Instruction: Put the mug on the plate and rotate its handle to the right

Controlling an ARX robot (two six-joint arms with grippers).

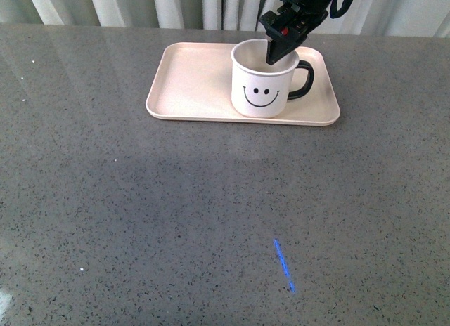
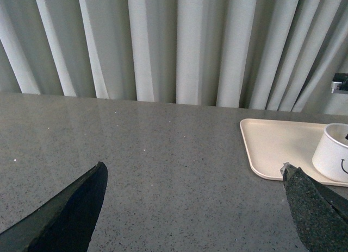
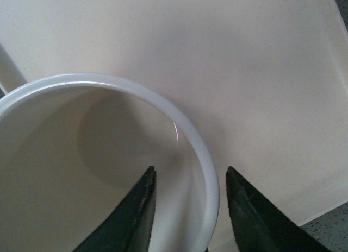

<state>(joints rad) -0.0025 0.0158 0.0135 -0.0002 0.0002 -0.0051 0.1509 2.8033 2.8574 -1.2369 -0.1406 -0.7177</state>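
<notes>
Grey stone table [image 1: 140, 220], curtains behind: mug [image 1: 261, 87] is stood on plate [image 1: 190, 83], handle [image 1: 301, 80] turned rightward. Rim is straddled by right gripper [image 1: 275, 55], apparently for steering; whether contact is made cannot be told. Left gripper [image 2: 193, 208] is held apart, idle.

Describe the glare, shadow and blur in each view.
Front view: pale window glare across the far table, a soft dark band nearer, mug sharp. Left wrist view: evenly lit, near fingers blurred. Right wrist view: mug rim soft, a small glint on it.

Front view high over table, wrists low, all sharing mug [image 1: 261, 80], plate [image 1: 190, 80], perhaps.
</notes>
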